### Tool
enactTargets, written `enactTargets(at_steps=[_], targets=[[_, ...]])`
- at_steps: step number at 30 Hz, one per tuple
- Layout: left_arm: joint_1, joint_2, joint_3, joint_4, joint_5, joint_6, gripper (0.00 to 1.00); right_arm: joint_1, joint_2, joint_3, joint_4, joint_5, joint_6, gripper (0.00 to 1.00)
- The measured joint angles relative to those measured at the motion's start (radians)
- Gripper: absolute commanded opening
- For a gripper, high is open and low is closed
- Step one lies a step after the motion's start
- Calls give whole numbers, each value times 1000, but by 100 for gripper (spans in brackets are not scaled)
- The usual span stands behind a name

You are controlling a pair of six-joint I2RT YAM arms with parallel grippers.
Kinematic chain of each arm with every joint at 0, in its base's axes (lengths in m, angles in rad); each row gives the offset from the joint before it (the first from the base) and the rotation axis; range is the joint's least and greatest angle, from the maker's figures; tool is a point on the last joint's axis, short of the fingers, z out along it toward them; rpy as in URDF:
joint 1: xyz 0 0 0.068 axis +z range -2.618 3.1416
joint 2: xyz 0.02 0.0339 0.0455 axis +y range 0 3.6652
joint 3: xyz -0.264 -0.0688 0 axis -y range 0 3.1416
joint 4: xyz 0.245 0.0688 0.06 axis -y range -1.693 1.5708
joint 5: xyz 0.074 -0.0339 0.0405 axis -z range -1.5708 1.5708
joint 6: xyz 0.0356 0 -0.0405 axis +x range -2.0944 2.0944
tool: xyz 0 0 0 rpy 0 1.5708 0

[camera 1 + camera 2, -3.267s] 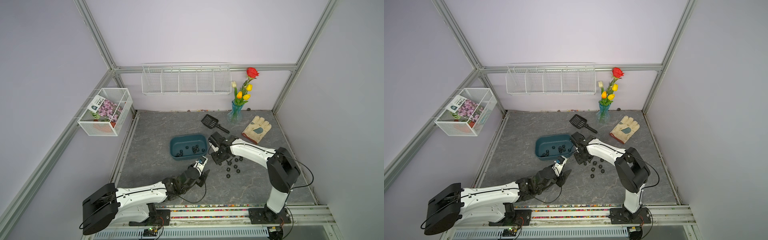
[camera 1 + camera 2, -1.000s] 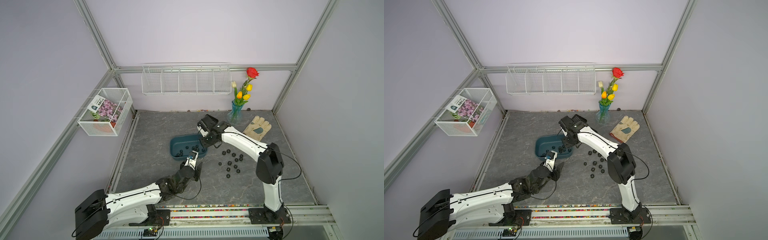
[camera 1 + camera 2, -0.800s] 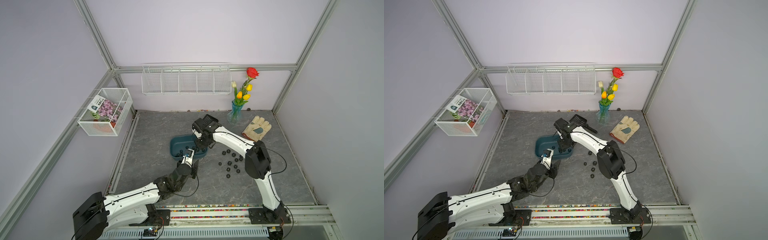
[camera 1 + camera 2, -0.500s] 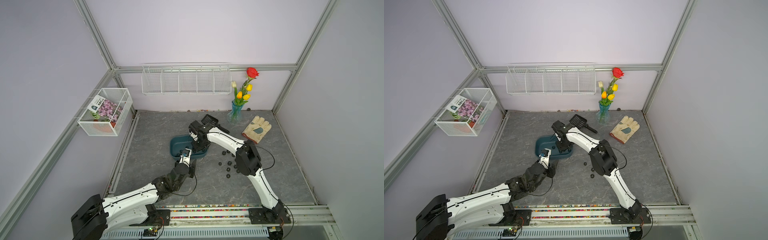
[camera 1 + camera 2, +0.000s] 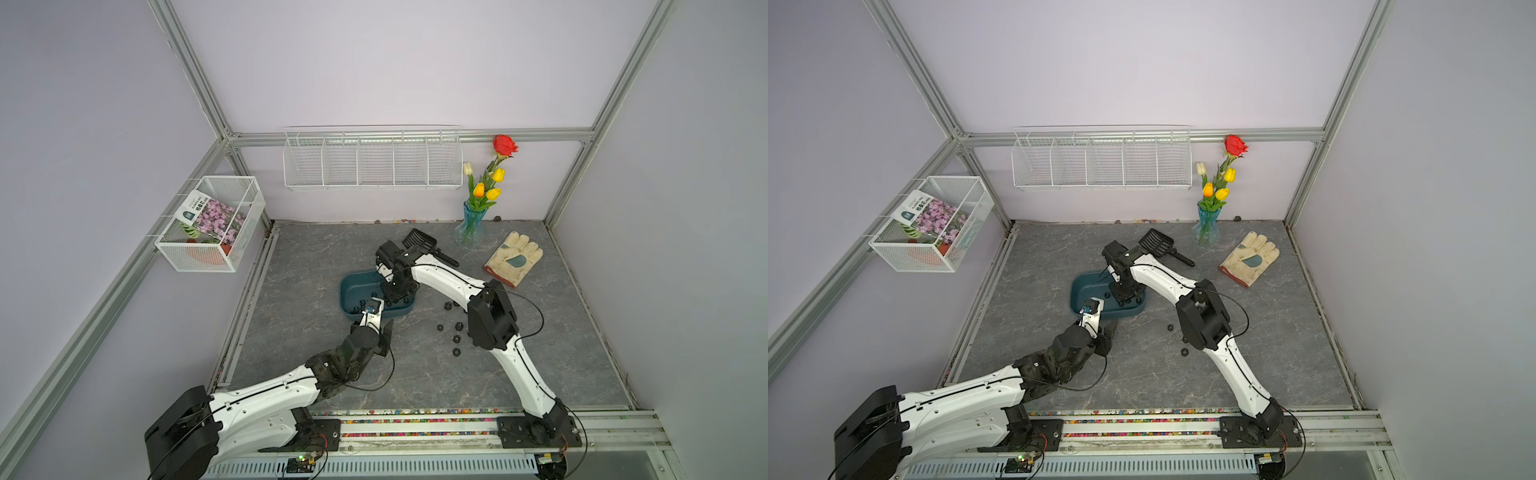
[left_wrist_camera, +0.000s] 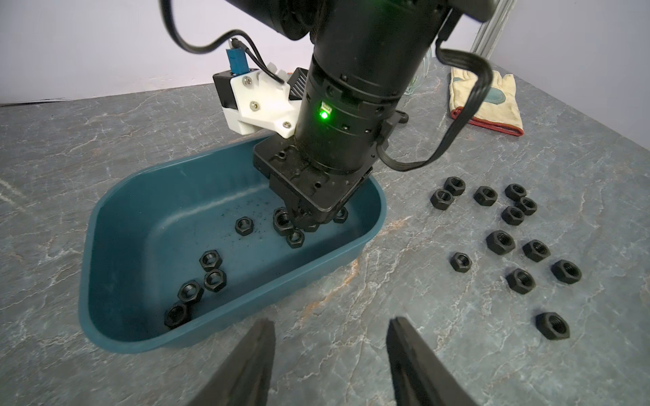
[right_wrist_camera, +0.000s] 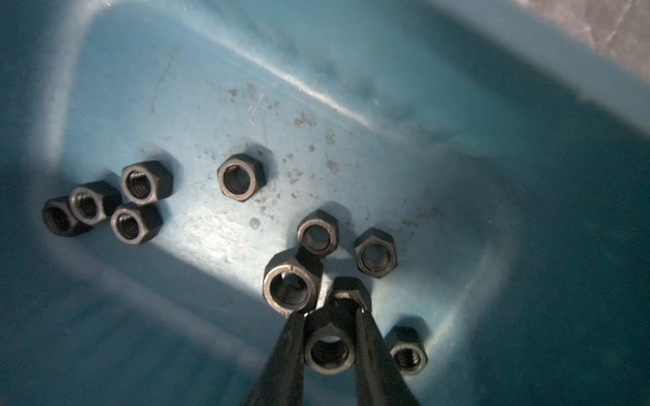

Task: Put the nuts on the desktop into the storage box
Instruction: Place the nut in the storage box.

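In both top views the storage box (image 5: 351, 291) (image 5: 1081, 291) is set near the middle of the desktop (image 5: 540, 353), and both arms are stretched toward it. The right gripper (image 7: 329, 311) is lowered inside the box, and its jaws are opening around one nut (image 7: 329, 351); whether that nut touches the floor cannot be told. Further nuts (image 7: 241, 177) are scattered flat on the teal floor: four are bunched tightly at one end, and several more are spread close to the one between the jaws. The left gripper (image 6: 331, 320) is held over the desktop just beside the box's near wall, with its fingers (image 6: 260, 351) spread apart. A loose cluster of nuts (image 6: 499, 242) is seen lying on the desktop beside the box, on the side toward the glove (image 5: 513, 259).
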Motion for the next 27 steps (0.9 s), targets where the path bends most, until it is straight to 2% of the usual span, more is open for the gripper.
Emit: enactTargets(at_steps=[9, 27], targets=[[2, 1, -1, 5, 3, 0, 56, 0, 2, 2, 0, -4, -4, 36], [2, -8, -6, -10, 44, 21, 56, 3, 13, 3, 0, -8, -4, 41]])
